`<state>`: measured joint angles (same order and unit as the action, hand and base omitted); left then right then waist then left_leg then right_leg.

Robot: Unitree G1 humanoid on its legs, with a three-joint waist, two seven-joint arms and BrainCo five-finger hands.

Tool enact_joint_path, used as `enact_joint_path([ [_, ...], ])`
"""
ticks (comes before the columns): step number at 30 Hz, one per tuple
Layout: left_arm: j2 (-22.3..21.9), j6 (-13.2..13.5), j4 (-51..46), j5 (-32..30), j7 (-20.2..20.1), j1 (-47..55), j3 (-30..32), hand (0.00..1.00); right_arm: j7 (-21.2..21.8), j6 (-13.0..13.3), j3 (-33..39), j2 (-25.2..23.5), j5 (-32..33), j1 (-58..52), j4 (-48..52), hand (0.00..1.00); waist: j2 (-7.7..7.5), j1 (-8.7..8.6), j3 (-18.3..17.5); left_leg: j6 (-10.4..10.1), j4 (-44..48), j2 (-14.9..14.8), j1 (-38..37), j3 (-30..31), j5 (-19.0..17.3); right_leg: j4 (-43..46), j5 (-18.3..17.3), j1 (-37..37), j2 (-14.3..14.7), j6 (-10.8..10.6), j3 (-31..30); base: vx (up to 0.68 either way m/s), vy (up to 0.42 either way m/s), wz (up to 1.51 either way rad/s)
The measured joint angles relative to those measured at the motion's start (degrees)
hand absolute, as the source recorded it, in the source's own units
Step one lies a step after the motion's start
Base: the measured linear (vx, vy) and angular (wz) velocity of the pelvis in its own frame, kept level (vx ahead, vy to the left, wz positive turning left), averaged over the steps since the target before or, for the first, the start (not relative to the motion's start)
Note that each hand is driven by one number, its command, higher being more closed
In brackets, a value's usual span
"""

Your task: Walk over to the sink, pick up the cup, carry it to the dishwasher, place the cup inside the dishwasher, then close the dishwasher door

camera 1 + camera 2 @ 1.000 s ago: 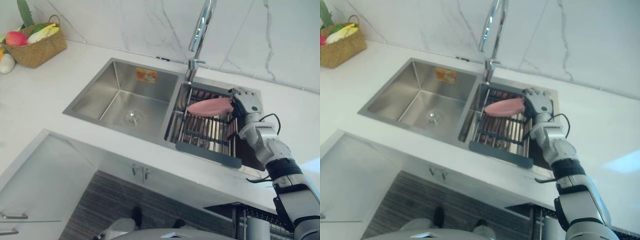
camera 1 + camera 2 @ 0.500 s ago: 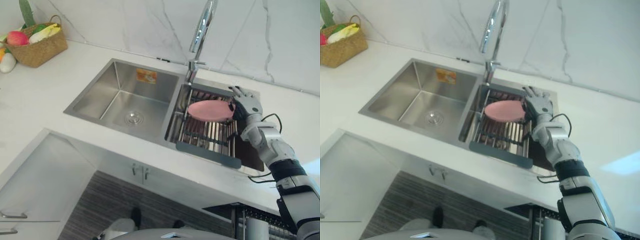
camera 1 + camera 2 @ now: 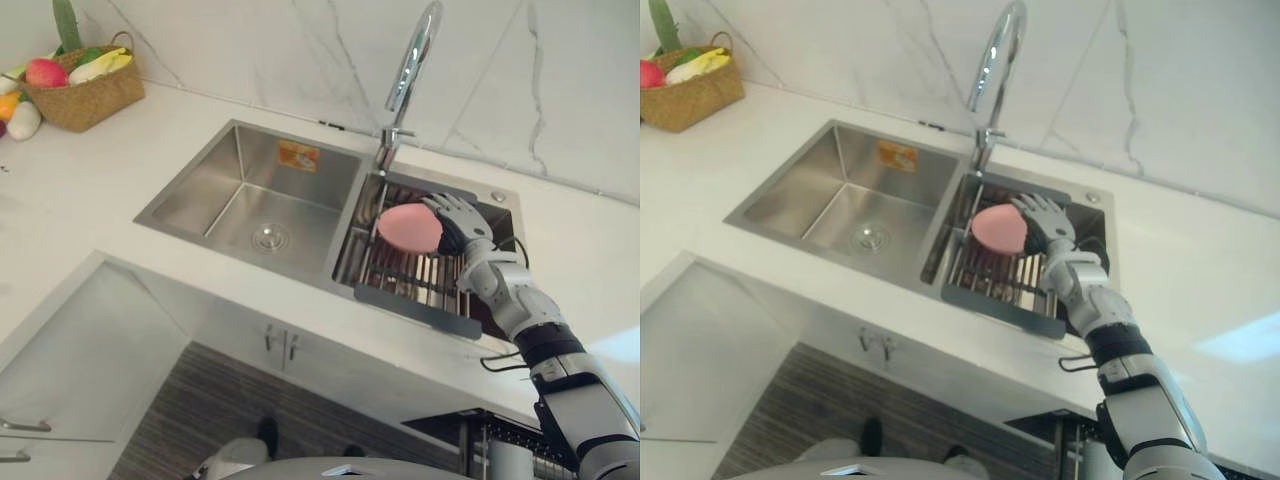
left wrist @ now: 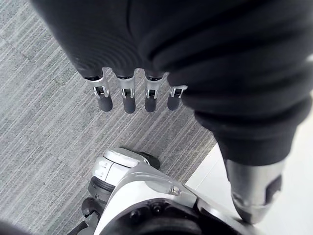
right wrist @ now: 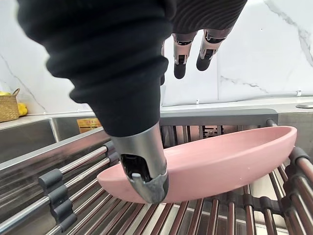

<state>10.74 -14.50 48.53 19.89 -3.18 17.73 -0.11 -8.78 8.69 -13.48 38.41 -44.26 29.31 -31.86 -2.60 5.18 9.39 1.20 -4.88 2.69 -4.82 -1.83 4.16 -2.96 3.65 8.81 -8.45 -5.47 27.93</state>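
Right hand (image 3: pixel 460 222) at the pink dish (image 3: pixel 409 228) over the rack (image 3: pixel 400 274) — grip we cannot tell — so we'd pinch its rim firmly before lifting clear.

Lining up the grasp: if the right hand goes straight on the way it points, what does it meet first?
Probably the pink dish on the sink rack: the right hand's thumb looks close to its side, fingers over its rim. Depth is unclear.

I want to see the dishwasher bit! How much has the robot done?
Reached the sink: done. Now its right robot hand is against a pink dish on the drying rack, not gripped yet. Left robot hand hangs idle. Carrying, loading and shutting the door remain.
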Motion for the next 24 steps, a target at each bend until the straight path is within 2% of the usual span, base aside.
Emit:
enact_joint_path([
  [6, 0.04, 0.00, 0.00, 0.00, 0.00, 0.00, 0.00, 0.00, 0.25, 0.37, 0.01, -0.03, 2.82, -0.18, 0.00, 0.00, -0.37, -0.17, -0.23, -0.01, 0.00, -0.01, 0.02, -0.08, -0.01, -0.09, 0.00, -0.01, 0.01, 0.00, -0.04, 0.00, 0.000, 0.00],
  [12, 0.06, -0.03, -0.03, -0.01, -0.02, -0.01, 0.03, 0.00, 5.60, 1.45, 0.36, -0.07, 12.05, -2.10, 2.09, 0.00, -0.46, -0.33, -0.28, -0.02, 0.00, -0.03, -0.07, -0.68, -0.02, -0.11, 0.01, -0.08, 0.01, 0.00, -0.41, 0.00, 0.000, -0.02],
  [16, 0.05, -0.11, -0.05, -0.03, -0.05, -0.01, 0.09, 0.00, 11.61, 0.56, 1.73, -0.06, 21.15, -2.66, 3.40, 0.00, -0.49, -0.64, -0.31, -0.03, 0.00, -0.15, 0.00, -1.41, -0.06, -0.08, 0.13, -0.52, 0.06, 0.01, -1.07, 0.00, 0.002, -0.07],
  [18, 0.03, -0.10, -0.05, -0.03, -0.05, 0.06, 0.18, 0.00, 14.74, -0.52, 4.12, -0.07, 30.60, -4.70, 6.53, 0.00, -0.50, -0.77, -0.31, -0.01, 0.00, -0.17, -0.06, -1.68, -0.12, -0.07, 0.14, -0.57, 0.07, 0.01, -1.35, 0.01, 0.004, -0.06],
  [21, -0.11, -0.08, -0.06, -0.43, -0.06, 0.05, 0.42, 0.00, 16.06, -1.66, 7.82, -0.27, 39.53, -5.21, 8.32, 0.00, -0.49, -0.95, -0.32, 0.00, 0.00, -0.24, -0.06, -2.61, -0.16, -0.10, 0.41, -0.97, 0.09, 0.09, -2.20, 0.00, 0.011, -0.13],
  [24, -0.16, -0.05, -0.02, -1.33, -0.11, 0.16, 1.06, 0.00, 16.02, -1.53, 12.46, -1.85, 42.86, -6.84, 11.86, 0.00, -0.64, -1.83, -0.43, 0.09, 0.00, -0.24, -0.14, -2.92, -0.37, -0.10, 0.44, -0.93, 0.08, 0.06, -2.58, 0.00, 0.007, -0.08],
])
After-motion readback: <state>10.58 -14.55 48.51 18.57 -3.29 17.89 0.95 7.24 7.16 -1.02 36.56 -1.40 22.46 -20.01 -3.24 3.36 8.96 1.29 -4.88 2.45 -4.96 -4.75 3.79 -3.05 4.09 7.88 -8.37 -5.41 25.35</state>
